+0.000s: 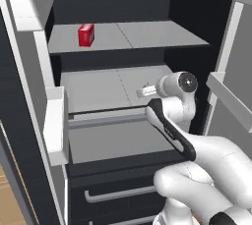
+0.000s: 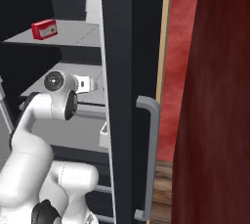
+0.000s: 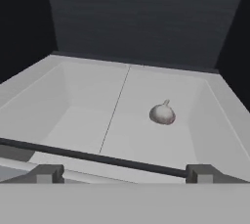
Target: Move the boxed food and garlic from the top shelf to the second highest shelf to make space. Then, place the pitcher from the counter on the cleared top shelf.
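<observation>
The boxed food (image 1: 86,35), a small red carton, stands on the left part of the top shelf (image 1: 152,35); from the right base it shows as the red box (image 2: 44,29) on that shelf (image 2: 73,36). The garlic (image 3: 162,113) lies on the second highest shelf (image 3: 83,120), right of its middle seam. My gripper (image 3: 125,174) is open with nothing between its fingertips, back at this shelf's front edge and apart from the garlic. The hand (image 1: 165,87) reaches over that shelf (image 1: 98,89). The pitcher and the counter are out of view.
The open left fridge door carries white bins (image 1: 55,123). Below the shelves are a wider grey slab (image 1: 118,140) and dark drawers (image 1: 115,194). A door shelf (image 1: 230,100) juts in at the right. The other door's edge and grey handle (image 2: 150,154) stand beside a red wall (image 2: 215,96).
</observation>
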Controlling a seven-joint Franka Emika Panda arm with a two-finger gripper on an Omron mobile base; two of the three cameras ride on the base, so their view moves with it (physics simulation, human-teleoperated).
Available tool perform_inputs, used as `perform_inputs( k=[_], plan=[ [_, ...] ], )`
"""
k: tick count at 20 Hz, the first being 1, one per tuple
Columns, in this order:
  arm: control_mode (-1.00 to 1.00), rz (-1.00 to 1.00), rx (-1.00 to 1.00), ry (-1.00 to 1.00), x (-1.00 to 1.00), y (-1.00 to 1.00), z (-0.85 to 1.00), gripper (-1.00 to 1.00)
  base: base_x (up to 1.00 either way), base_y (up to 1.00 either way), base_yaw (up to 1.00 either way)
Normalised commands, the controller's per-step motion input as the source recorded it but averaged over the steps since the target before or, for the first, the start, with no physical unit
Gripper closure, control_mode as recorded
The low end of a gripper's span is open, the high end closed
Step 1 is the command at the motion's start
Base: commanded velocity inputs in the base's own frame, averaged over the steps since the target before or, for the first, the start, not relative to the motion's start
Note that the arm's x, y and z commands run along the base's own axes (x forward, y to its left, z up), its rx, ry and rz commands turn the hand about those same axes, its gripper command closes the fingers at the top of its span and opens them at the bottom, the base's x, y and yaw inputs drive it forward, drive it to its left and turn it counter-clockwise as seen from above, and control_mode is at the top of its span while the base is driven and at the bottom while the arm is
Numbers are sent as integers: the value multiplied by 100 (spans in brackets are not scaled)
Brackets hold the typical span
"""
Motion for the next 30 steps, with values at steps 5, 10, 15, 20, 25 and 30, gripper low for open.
perform_inputs(
  k=[5,10,15,20,25,30],
  plan=[
    [-100,0,0,0,-26,61,62,-100,0,0,0],
    [-100,-8,0,1,-22,39,67,-100,0,0,0],
    [-100,-9,0,4,-7,27,71,-100,0,0,0],
    [-100,-1,0,5,0,32,54,-100,0,0,0],
    [-100,0,0,3,0,36,31,-100,0,0,0],
    [-100,0,0,2,0,40,20,-100,0,0,0]
  ],
)
